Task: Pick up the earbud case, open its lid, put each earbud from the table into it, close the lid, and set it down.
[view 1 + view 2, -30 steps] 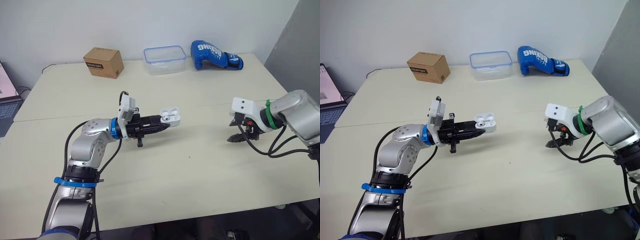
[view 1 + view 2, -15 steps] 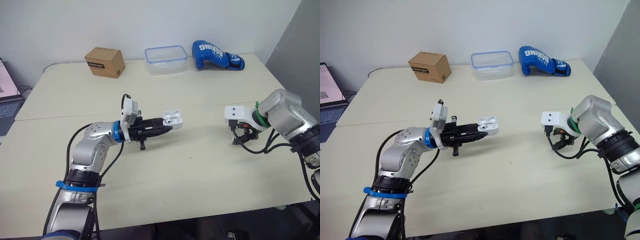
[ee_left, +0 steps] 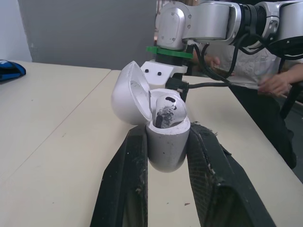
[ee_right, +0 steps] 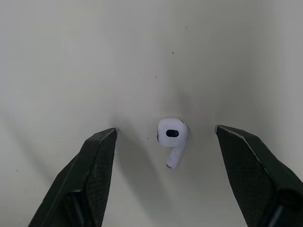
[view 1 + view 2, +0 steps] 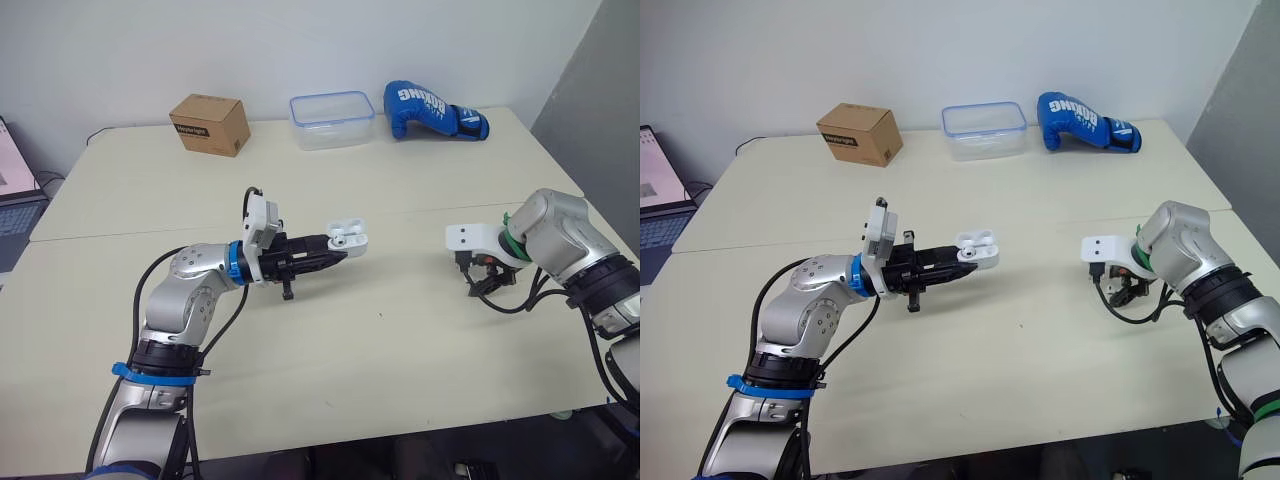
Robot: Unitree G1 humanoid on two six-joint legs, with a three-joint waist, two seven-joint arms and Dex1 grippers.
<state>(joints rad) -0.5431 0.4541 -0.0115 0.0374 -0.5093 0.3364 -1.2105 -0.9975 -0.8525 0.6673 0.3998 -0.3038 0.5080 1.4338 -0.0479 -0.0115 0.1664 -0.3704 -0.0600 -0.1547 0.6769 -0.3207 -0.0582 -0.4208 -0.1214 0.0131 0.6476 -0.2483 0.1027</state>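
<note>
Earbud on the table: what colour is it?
The earbud is white with a black spot; clearest in the right wrist view.

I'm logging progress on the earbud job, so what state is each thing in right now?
earbud case: lid open, held off the table, one earbud seated inside
loose earbud: lying on the table, not gripped
left hand: shut on the earbud case
right hand: open, straddling the loose earbud
plastic container: lid on
cardboard box: closed
</note>
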